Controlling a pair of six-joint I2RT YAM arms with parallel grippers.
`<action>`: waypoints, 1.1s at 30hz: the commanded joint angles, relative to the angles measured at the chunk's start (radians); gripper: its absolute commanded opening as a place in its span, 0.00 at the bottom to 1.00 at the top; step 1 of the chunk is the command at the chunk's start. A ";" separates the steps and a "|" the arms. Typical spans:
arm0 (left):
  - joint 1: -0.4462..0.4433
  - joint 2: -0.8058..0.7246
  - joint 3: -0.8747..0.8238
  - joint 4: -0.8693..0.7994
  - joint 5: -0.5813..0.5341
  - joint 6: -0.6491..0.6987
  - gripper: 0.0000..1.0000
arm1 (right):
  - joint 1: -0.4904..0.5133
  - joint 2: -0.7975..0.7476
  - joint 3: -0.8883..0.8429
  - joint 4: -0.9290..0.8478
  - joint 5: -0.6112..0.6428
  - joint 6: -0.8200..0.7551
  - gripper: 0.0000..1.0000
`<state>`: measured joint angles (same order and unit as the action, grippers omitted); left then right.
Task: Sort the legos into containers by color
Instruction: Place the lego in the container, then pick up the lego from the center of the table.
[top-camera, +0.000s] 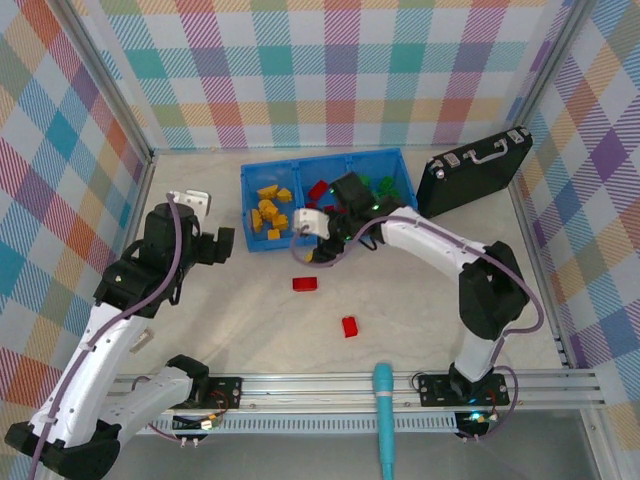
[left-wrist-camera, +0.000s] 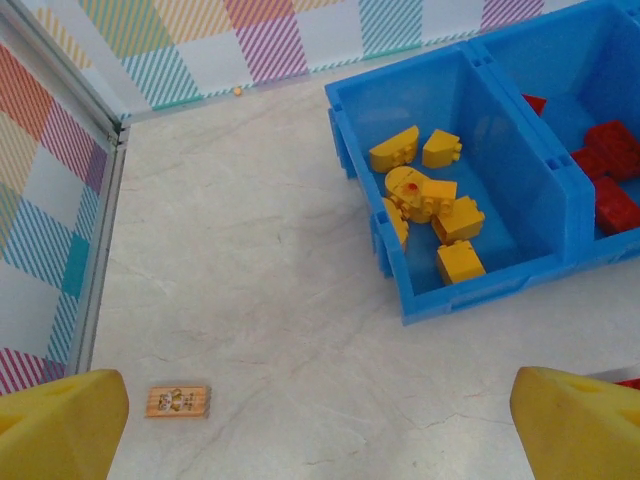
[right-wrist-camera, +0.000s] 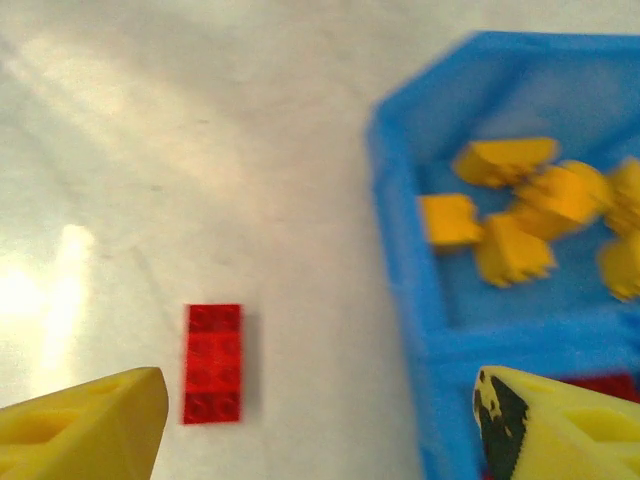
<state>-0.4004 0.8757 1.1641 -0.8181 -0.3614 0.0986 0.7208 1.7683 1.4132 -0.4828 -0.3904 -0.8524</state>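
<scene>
Closest to the arm bases, the nearer red lego (top-camera: 349, 326) lies loose on the pale desk (top-camera: 250, 330). The farther red lego (top-camera: 306, 284) lies a little beyond it and to the left, near the bin's front wall. Both are outside any compartment, so they are probably what remains to be sorted. In the right wrist view, a red lego (right-wrist-camera: 212, 362) shows as a flat, elongated brick with two rows of studs, lying flat, studs up. It is likely the farther one.

The right end effector (top-camera: 318, 252) hangs above the desk between that brick and the bin's front. Its yellow fingers (right-wrist-camera: 90, 420) are spread wide with nothing between them. This position suits either a drop into the bin or a reach down for the brick just beside it. The left end effector (left-wrist-camera: 320, 425) is parked off to the bin's left, also agape and empty, out of the other arm's way. A small wooden tag (left-wrist-camera: 178, 401) lies on the desk below it.

Farther back, the blue bin (top-camera: 243, 200) holds the sorted pieces. The yellow legos (left-wrist-camera: 430, 205) are in its left compartment, some rounded and some blocky. The red legos (top-camera: 320, 190) are in the middle and the green legos (top-camera: 385, 185) on the right. A black case (top-camera: 470, 180) leans beyond the bin's right end.
</scene>
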 joint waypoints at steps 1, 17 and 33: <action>0.008 -0.010 -0.030 -0.006 -0.021 0.018 0.98 | 0.045 0.037 -0.043 -0.033 -0.047 -0.053 0.82; 0.021 0.032 -0.069 0.022 -0.040 0.095 0.99 | 0.101 0.271 -0.016 -0.010 0.088 0.022 0.86; 0.034 0.094 -0.060 0.051 0.007 0.082 0.98 | 0.129 0.295 -0.077 0.009 0.275 0.016 0.19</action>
<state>-0.3805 0.9703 1.0943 -0.7837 -0.3687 0.1768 0.8440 2.0399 1.3739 -0.4755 -0.2001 -0.8265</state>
